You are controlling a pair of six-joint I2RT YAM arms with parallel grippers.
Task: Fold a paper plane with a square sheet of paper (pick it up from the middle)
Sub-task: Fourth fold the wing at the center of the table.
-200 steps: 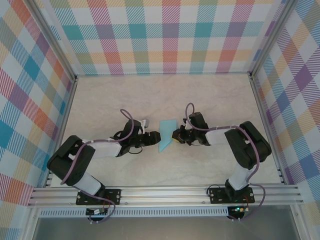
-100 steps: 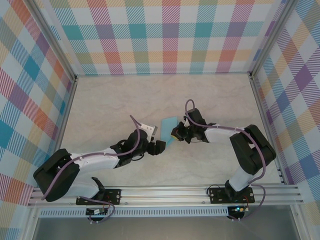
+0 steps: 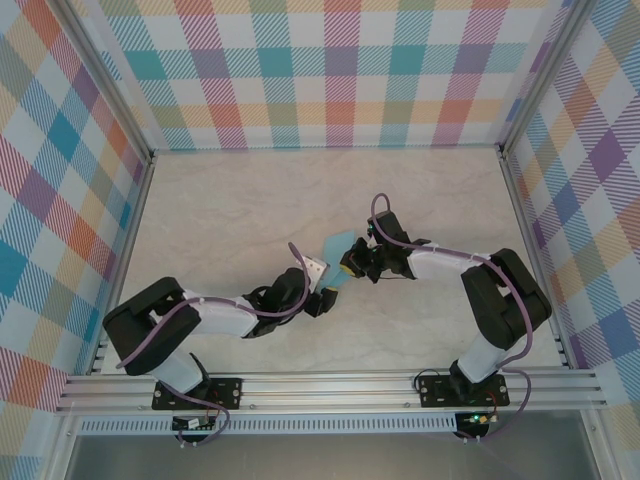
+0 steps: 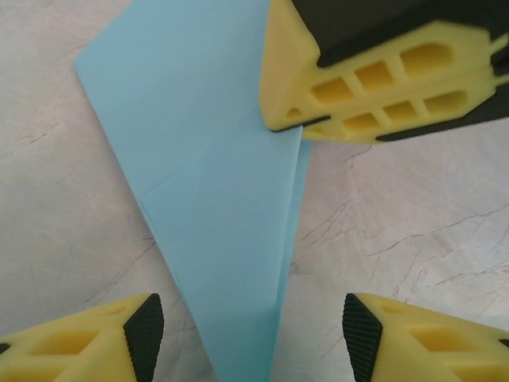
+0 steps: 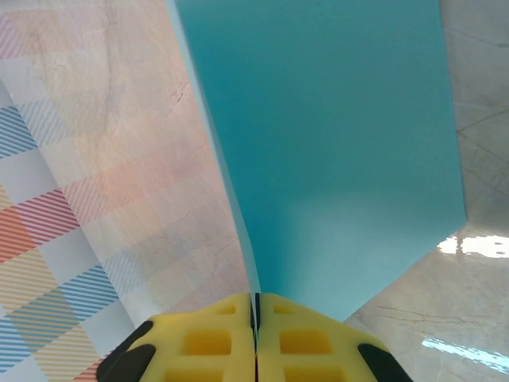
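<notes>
Bare marbled worktop (image 3: 220, 210) spreads all round, fenced by plaid walls (image 3: 330, 70). The folded light blue paper (image 4: 215, 191) sits mid-worktop. Its narrow end points between the left claw (image 4: 250, 338) fingers, which stand apart and clear of it, and the tip is cut off by the wrist view's bottom edge. The right claw (image 5: 256, 314) is pinched tight on the paper's edge, hiding the gripped spot. From above the creases are too small to make out.

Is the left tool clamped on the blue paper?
No, the left tool is open, its fingers standing apart on either side of the blue paper without touching it.
</notes>
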